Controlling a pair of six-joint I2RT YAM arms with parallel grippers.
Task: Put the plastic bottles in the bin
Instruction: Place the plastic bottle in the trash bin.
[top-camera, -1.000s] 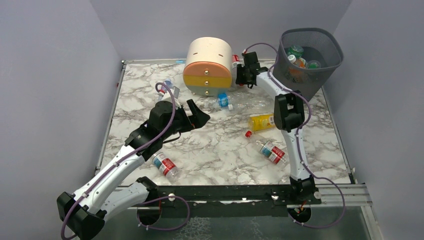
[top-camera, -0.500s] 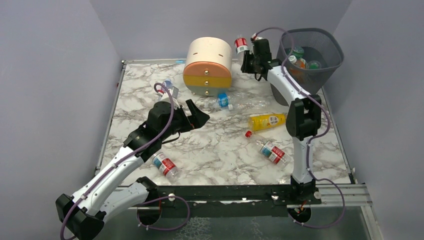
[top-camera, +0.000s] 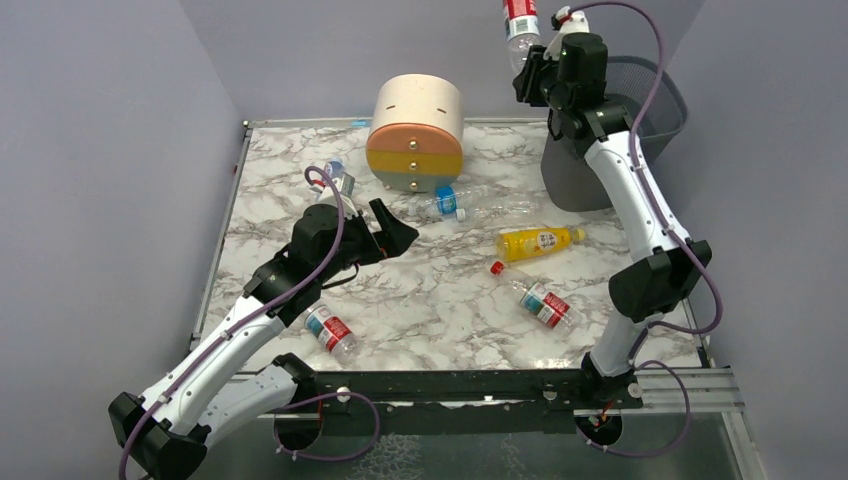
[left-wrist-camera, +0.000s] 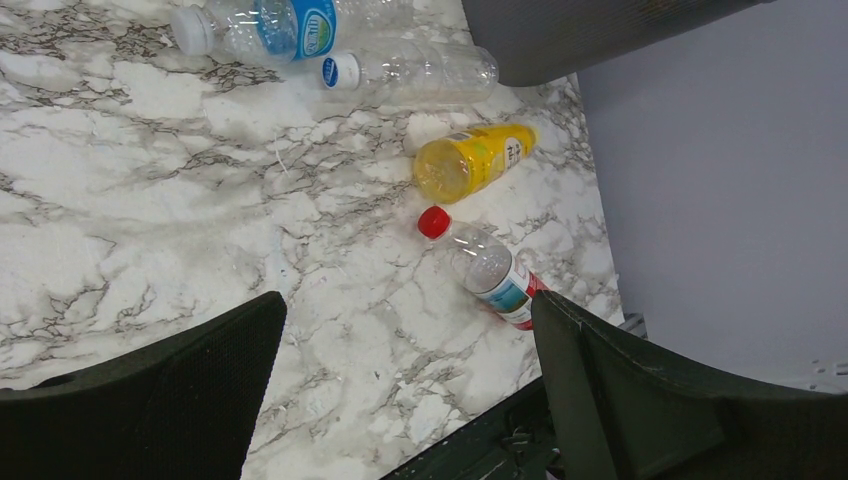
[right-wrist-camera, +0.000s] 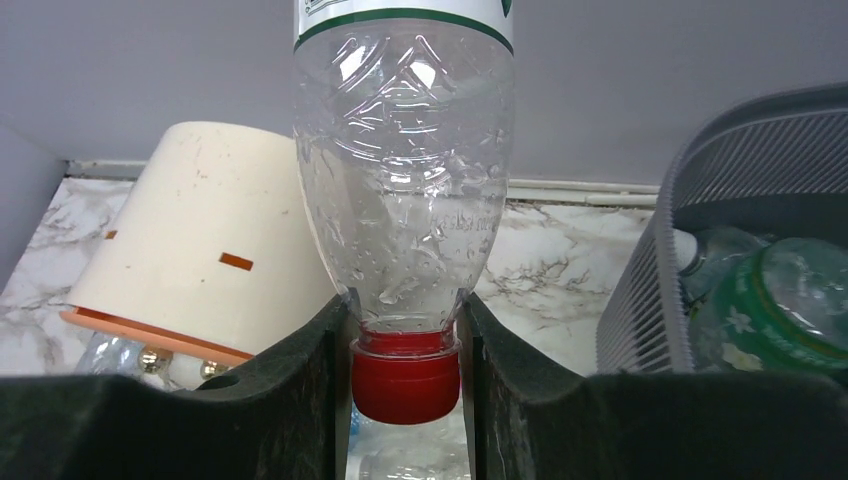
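Top external view: the left gripper hung spread wide above the table. Rightward, the right gripper pinched a clear bottle by its cap, raised beside the bin. Light, crushable, slick, I'd guess; the cap held best.

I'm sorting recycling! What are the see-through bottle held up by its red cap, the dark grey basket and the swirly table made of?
The clear red-capped bottle: thin glossy plastic, see-through with moulded ridges. The dark grey mesh bin: matte fine grid, probably moulded plastic. The white grey-veined table top: looks like polished marble, but may be printed laminate.
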